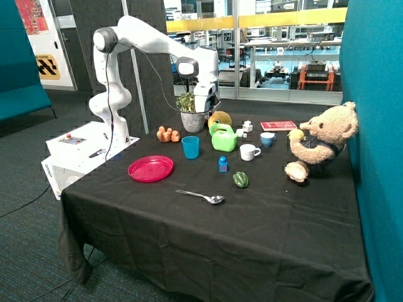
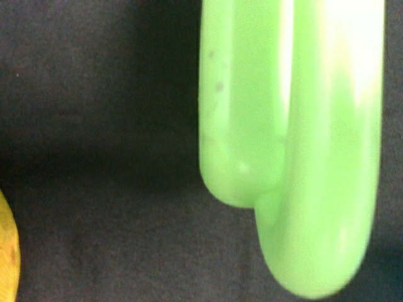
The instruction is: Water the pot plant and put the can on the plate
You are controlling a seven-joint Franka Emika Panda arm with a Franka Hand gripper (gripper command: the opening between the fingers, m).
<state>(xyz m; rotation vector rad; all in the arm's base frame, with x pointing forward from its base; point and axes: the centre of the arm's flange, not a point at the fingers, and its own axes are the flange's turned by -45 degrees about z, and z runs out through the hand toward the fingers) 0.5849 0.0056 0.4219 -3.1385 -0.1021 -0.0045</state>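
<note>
The bright green can (image 1: 223,139) stands on the black tablecloth beside the blue cup, its white-tipped spout pointing toward the white cup. The pot plant (image 1: 191,115), green leaves in a speckled grey-white pot, stands just behind it toward the arm's base. The pink-red plate (image 1: 150,168) lies bare near the table's front corner by the robot base. My gripper (image 1: 210,113) hangs low between the pot plant and the can, just above the can's back. The wrist view shows the can (image 2: 296,145) very close over the dark cloth.
A yellow plush toy (image 1: 221,118) sits behind the can and shows at the wrist view's edge (image 2: 6,251). Nearby are a blue cup (image 1: 190,147), white cup (image 1: 249,151), small blue bottle (image 1: 222,165), green pepper (image 1: 240,180), spoon (image 1: 201,196), orange toy (image 1: 167,134) and teddy bear (image 1: 318,141).
</note>
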